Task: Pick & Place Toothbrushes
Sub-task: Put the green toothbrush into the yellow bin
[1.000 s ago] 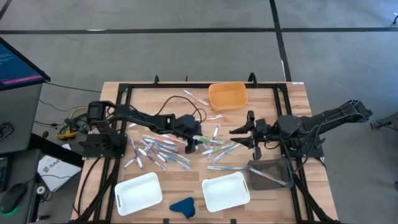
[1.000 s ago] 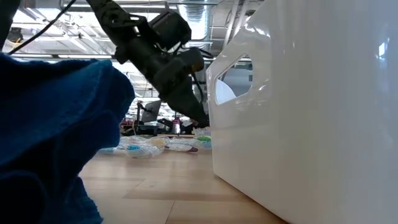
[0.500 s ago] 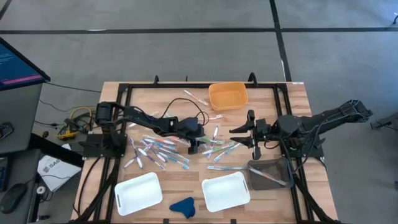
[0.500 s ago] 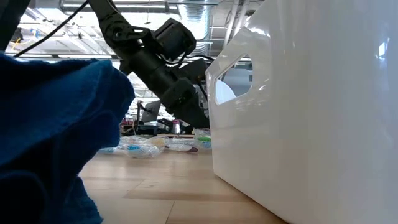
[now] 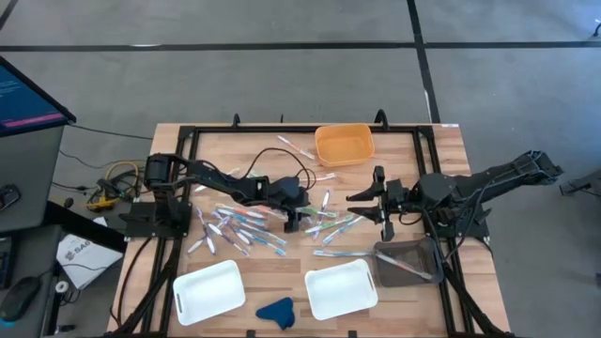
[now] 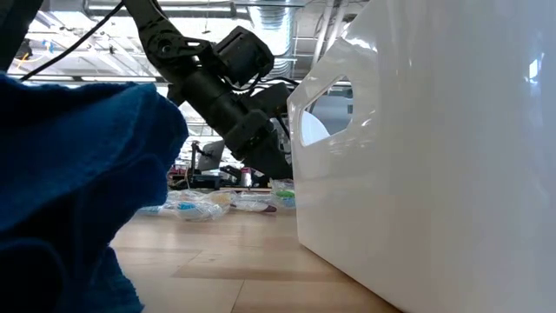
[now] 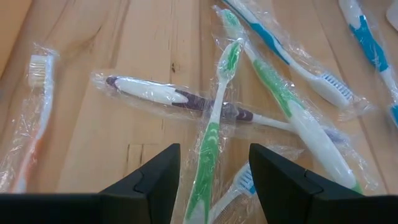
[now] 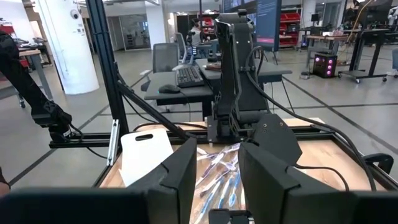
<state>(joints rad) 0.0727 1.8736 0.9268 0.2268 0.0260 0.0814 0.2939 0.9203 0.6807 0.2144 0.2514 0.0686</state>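
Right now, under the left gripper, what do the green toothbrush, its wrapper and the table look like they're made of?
Green toothbrush: smooth glossy plastic, white with green, judging by its sheen. Its wrapper: thin clear film, crinkled and glinting, probably cellophane or plastic. Table: light wood with visible grain and plank seams, matte.

The table (image 5: pixel 254 150) is pale wood with visible grain, smooth and lightly matt. The toothbrushes (image 7: pixel 214 124) are glossy plastic, each sealed in clear, crinkled film that catches the light. The two white trays (image 5: pixel 208 291) look like smooth, glossy plastic; the orange tray (image 5: pixel 344 144) is plastic with a duller sheen. The blue lump (image 6: pixel 78 191) is soft, fuzzy cloth. The left tool (image 7: pixel 214 186) has matt dark plastic fingers. The frame (image 5: pixel 282 129) around the table is black metal.
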